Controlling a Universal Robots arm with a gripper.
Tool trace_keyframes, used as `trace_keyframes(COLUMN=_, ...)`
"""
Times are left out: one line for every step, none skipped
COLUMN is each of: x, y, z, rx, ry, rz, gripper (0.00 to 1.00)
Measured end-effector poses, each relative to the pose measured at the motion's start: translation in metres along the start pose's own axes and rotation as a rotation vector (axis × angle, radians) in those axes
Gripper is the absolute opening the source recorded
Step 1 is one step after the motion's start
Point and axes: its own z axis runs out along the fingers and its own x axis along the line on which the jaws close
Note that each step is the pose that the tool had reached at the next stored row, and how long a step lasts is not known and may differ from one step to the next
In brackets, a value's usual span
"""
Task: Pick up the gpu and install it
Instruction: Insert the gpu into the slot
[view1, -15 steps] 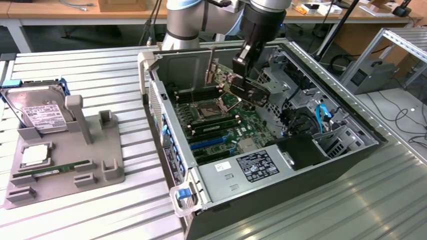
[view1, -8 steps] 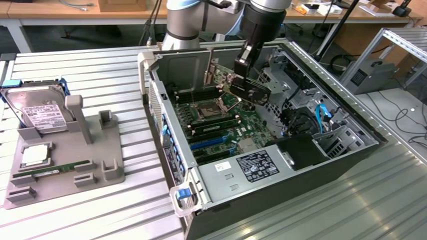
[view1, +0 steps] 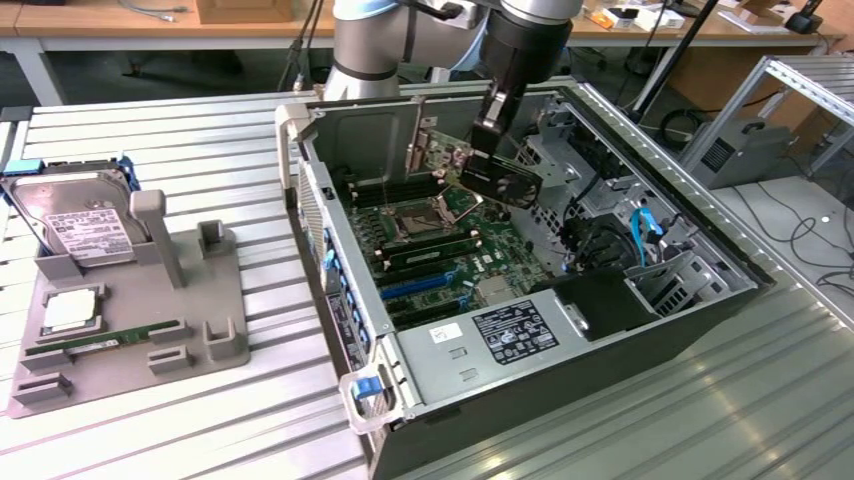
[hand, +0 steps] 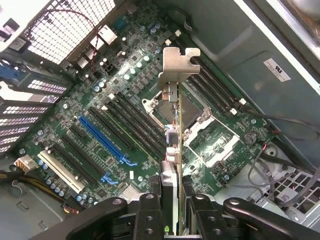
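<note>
Dark gpu hangs clamped in the tool, bracket end out to the side over the CPU socket; the blue slot lies aside.

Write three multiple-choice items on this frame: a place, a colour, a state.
1. Where is the gpu?
A. in the grey stand
B. above the motherboard, inside the case
C. on the table
2. Its end bracket is:
A. blue
B. red
C. silver
3. The tool is:
A. open
B. shut on the gpu
C. shut on a hard drive
Key: 1B, the gpu hangs over the motherboard; 2C, bare metal shows in the wrist view; 3B, the tool clamps the gpu's edge.
</note>
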Motion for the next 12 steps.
trace_keyframes(x=0.0, y=0.0, z=0.0, rx=-0.0003, ry=0.0001, rz=-0.011, gripper=0.27)
trace_keyframes(x=0.0, y=0.0, z=0.0, rx=-0.0006, ry=0.0001, rz=-0.023, gripper=0.27)
trace_keyframes(x=0.0, y=0.0, z=0.0, rx=-0.001, ry=0.0001, rz=-0.035, gripper=0.27)
trace_keyframes(x=0.0, y=0.0, z=0.0, rx=-0.0013, ry=0.0002, rz=-0.047, gripper=0.27)
trace_keyframes(x=0.0, y=0.0, z=0.0, rx=-0.0015, ry=0.0002, rz=-0.052, gripper=0.27)
trace_keyframes(x=0.0, y=0.0, z=0.0, rx=-0.0017, ry=0.0003, rz=-0.063, gripper=0.27)
trace_keyframes(x=0.0, y=0.0, z=0.0, rx=-0.0021, ry=0.0003, rz=-0.075, gripper=0.27)
trace_keyframes(x=-0.0001, y=-0.0001, z=0.0, rx=-0.0024, ry=0.0003, rz=-0.086, gripper=0.27)
trace_keyframes(x=-0.0002, y=-0.0002, z=0.0, rx=-0.0027, ry=0.0004, rz=-0.095, gripper=0.27)
trace_keyframes(x=-0.0003, y=-0.0003, z=0.0, rx=-0.003, ry=0.0004, rz=-0.109, gripper=0.27)
trace_keyframes(x=-0.0003, y=-0.0003, z=0.0, rx=-0.0035, ry=0.0006, rz=-0.125, gripper=0.27)
trace_keyframes(x=-0.0004, y=-0.0004, z=0.0, rx=-0.0037, ry=0.0005, rz=-0.134, gripper=0.27)
